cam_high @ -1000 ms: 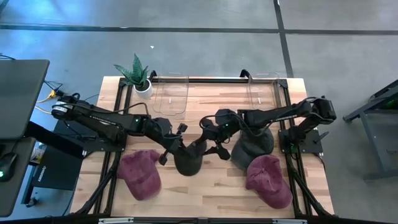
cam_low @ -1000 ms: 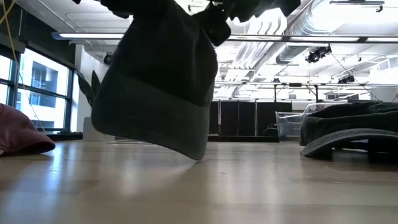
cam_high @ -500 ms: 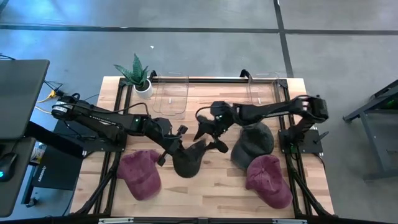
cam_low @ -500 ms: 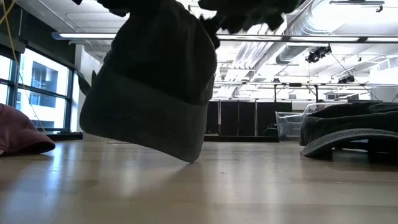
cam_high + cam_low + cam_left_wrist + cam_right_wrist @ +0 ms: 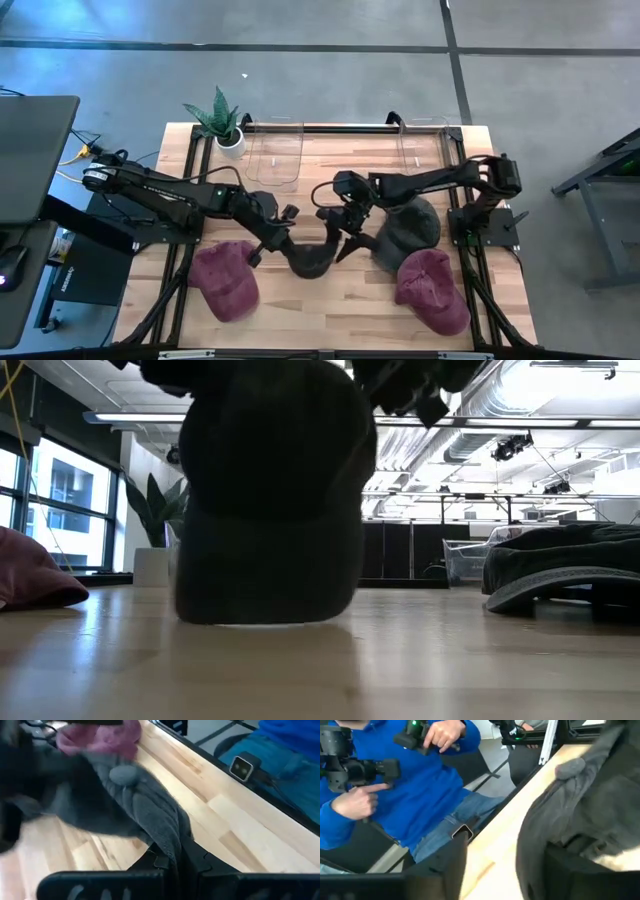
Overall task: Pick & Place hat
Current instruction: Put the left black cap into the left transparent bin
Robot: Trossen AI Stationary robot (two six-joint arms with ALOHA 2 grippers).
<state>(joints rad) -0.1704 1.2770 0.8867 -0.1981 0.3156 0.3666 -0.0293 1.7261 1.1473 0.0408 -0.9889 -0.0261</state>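
A dark grey hat hangs at the table's middle, with my left gripper shut on its left side. The left wrist view shows the crown's button facing away from the fingers. In the low view the hat hangs squarely, its lower rim at the tabletop; whether it touches, I cannot tell. My right gripper stands open at the hat's right side. In the right wrist view a fold of the hat lies between its spread fingers; touching or not, I cannot tell. My left gripper pinches a bunched fold of the hat's cloth between its two fingers, at the side away from the button. The fingers come from the table's left, slanting downward. The hat hangs from the hold, and its crown spreads out beyond the fingertips.
A second dark grey hat lies right of the middle. One maroon hat lies near left, another near right. A potted plant and two clear containers stand at the far edge. A person in blue sits at the table's near side.
My right gripper has swung its wrist round and come down against the hat's right side. The hat, which hung tilted with one corner low, has turned and now hangs squarely with its rim level and lower. My left gripper has stayed in place, still shut on the hat.
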